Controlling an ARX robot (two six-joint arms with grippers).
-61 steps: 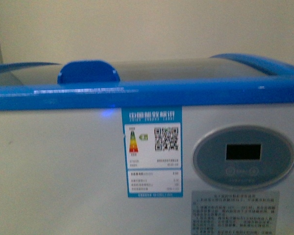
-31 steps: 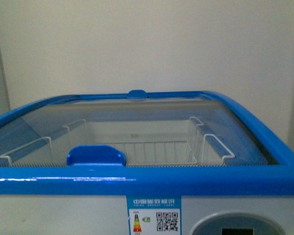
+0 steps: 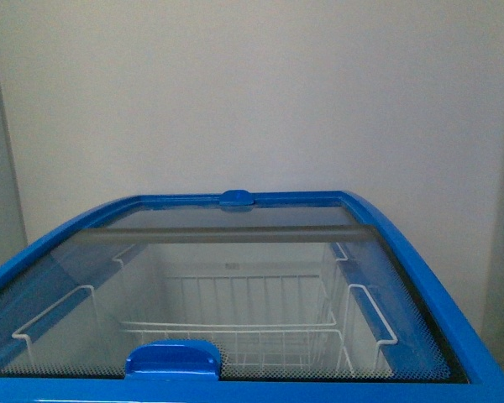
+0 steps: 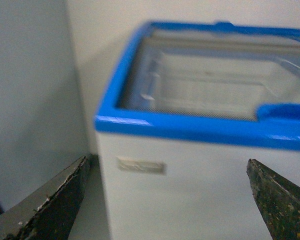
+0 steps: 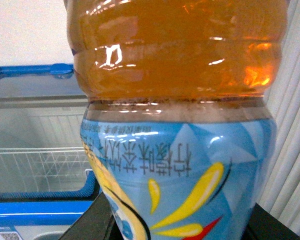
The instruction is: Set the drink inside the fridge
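While the right gripper (image 5: 182,227) is clamped on it, the clear plastic bottle of amber-brown drink (image 5: 175,75), with a light-blue label marked in yellow, fills the right wrist view. Dark fingers (image 5: 87,222) flank its lower part. The drink is outside the white chest fridge (image 3: 319,393) with the blue rim, which shows behind it. The sliding glass lid (image 3: 235,277) covers the opening, and its blue plastic handle (image 3: 172,359) sits at the near rim. A white wire basket (image 3: 235,336) is visible through the glass. The left gripper (image 4: 166,161) has its dark, scuffed fingers (image 4: 60,200) well apart, and the fridge's near corner shows between them. A pale wall (image 3: 252,101) stands behind.
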